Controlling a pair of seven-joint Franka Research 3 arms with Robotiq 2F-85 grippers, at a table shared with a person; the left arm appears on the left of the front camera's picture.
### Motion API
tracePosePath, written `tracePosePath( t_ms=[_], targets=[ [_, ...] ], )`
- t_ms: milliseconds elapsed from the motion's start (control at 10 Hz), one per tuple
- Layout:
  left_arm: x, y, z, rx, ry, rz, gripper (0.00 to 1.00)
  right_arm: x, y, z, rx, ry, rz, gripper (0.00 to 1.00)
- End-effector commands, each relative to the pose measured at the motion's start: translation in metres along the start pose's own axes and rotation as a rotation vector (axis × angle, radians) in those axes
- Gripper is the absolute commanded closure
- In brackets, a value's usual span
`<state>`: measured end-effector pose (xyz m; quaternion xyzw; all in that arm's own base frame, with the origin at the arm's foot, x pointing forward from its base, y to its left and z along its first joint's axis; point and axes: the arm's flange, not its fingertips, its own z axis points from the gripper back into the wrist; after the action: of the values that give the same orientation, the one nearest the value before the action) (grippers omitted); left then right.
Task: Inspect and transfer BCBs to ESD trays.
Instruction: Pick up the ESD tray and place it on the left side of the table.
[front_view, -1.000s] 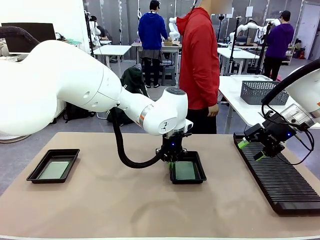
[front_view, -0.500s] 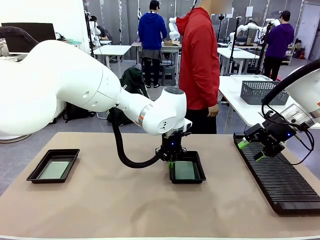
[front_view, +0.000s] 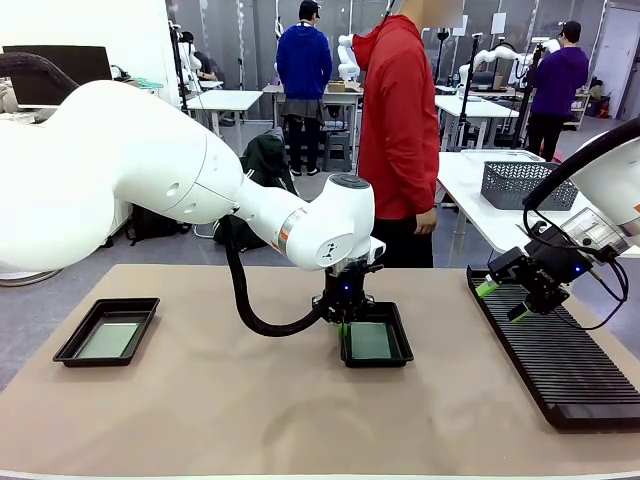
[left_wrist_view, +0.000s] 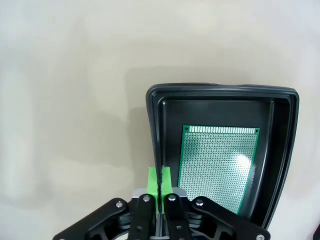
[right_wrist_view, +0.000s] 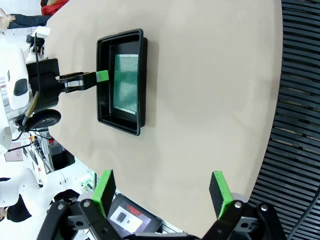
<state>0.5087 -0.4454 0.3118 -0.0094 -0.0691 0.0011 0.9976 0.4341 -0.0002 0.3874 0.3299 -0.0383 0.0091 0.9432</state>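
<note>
Both trays hold a board: one board (front_view: 108, 339) lies in the tray (front_view: 72, 345) at my nine o'clock, the other (left_wrist_view: 217, 167) in the middle tray (left_wrist_view: 220, 91). The rack (front_view: 560, 360) looks empty, so little seems left. My left gripper (left_wrist_view: 159, 178) is pinched on that tray's side rim. My right gripper (right_wrist_view: 162, 192) hangs wide open, empty. The middle board's long axis runs twelve to six.

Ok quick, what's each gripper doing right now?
Left gripper: shut on the rim of the middle ESD tray.
Right gripper: open, holding nothing, above the table by the slotted rack.
</note>
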Motion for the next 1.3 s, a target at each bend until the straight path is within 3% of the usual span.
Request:
tracePosePath(
  t_ms=[0,900,1200],
  targets=[
    [-0.001,0.019,0.012,-0.068,-0.011,-0.013,0.97,-0.001,0.002,0.000,-0.005,-0.009,-0.013,0.00],
    [0.004,0.110,0.025,-0.435,0.011,-0.042,0.97,-0.001,0.002,0.000,-0.005,-0.009,-0.013,0.00],
    [0.003,0.151,0.028,-0.490,0.023,-0.024,0.97,-0.001,0.002,0.000,-0.005,-0.009,-0.013,0.00]
  ],
)
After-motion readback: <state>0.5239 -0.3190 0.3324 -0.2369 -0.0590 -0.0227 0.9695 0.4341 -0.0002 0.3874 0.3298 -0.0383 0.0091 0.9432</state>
